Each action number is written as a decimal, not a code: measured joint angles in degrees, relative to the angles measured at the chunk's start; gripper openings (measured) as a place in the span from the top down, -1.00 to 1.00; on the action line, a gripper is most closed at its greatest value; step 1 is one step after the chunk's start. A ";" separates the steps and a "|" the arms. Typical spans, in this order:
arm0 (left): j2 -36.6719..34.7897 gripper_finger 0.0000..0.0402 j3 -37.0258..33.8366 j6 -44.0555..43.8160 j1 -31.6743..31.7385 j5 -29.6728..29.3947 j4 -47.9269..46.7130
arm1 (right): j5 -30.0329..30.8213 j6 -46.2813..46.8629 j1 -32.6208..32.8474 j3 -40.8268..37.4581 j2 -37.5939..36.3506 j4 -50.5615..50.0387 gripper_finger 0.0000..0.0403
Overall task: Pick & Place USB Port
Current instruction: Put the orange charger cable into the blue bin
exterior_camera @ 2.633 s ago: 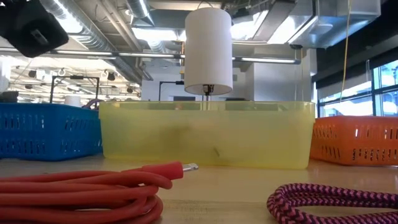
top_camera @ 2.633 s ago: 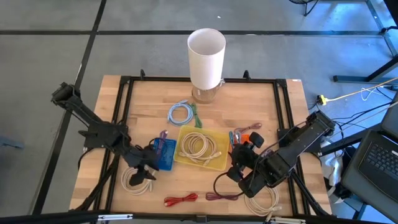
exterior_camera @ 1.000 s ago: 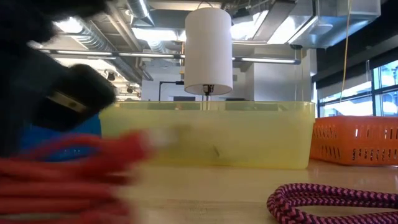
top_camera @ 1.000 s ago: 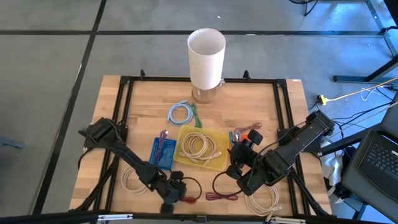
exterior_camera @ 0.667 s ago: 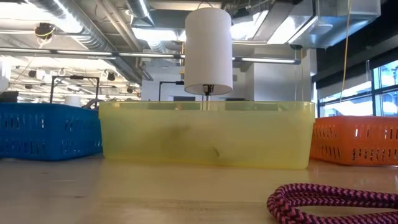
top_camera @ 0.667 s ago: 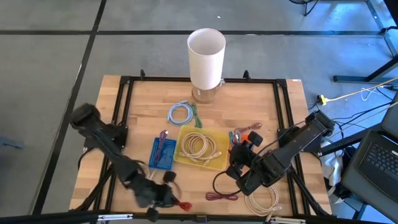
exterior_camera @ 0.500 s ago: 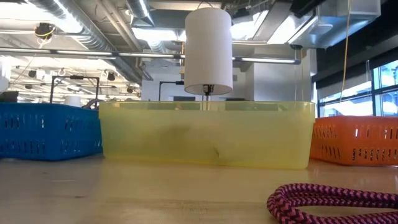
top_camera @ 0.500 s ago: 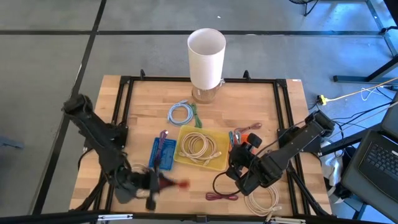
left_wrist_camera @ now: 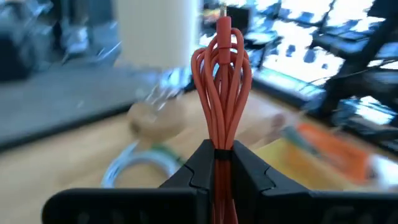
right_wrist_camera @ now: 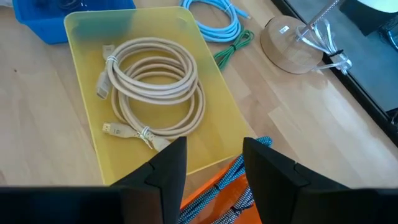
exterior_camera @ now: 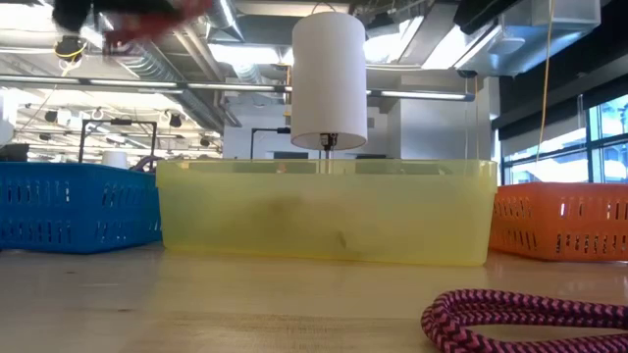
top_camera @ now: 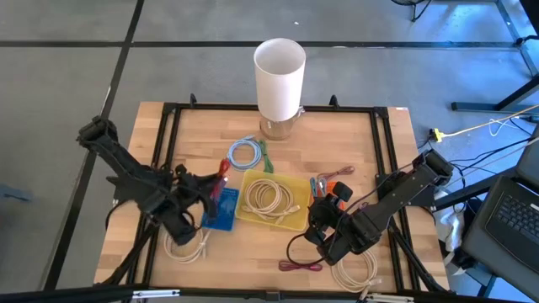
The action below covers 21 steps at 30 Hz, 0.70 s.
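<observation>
**High view: red cable in the air, drop still to come**

High view puts the left gripper (top_camera: 208,187) above the blue bin (top_camera: 221,207), with the yellow bin (top_camera: 296,220) just beyond its tips. In the left wrist view its jaws are pressed together on a bundled red cable (left_wrist_camera: 221,81), the loops standing up out of the fingers (left_wrist_camera: 198,171) and a plug showing at the top of the bundle. The cable is clear of the table (top_camera: 337,143), so the pick looks done and the carry is the step in hand.

The right gripper (right_wrist_camera: 212,163) waits on the far side of the yellow bin from the left one, jaws apart and holding nothing; an orange bin (top_camera: 330,192) lies right beside it. Ahead of it, inside the yellow bin, a beige cable (right_wrist_camera: 155,87) lies coiled.

Which bin is meant for the red cable cannot be told from the task line. My guess is one of the two bins nearest the left gripper. The next move calls for bringing the bundle squarely over the chosen bin, lowering until the loops sit inside its walls, then parting the jaws. The loops are springy and may flop over a rim if let go too high or too near an edge.
</observation>
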 joint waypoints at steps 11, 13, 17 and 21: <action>0.27 0.89 -19.01 -23.75 1.91 6.40 13.12 | 0.17 -0.31 0.00 0.00 0.00 -0.02 0.21; 0.40 0.89 -20.52 -21.79 1.66 7.22 17.77 | 0.17 -0.42 0.00 0.00 0.00 -0.02 0.21; 1.01 0.89 -21.68 -15.45 0.78 6.99 27.85 | 0.17 -0.40 0.00 0.00 0.00 0.00 0.21; 2.06 0.89 -21.68 -11.33 0.80 7.29 32.36 | 0.15 -0.38 0.00 0.00 0.00 0.51 0.21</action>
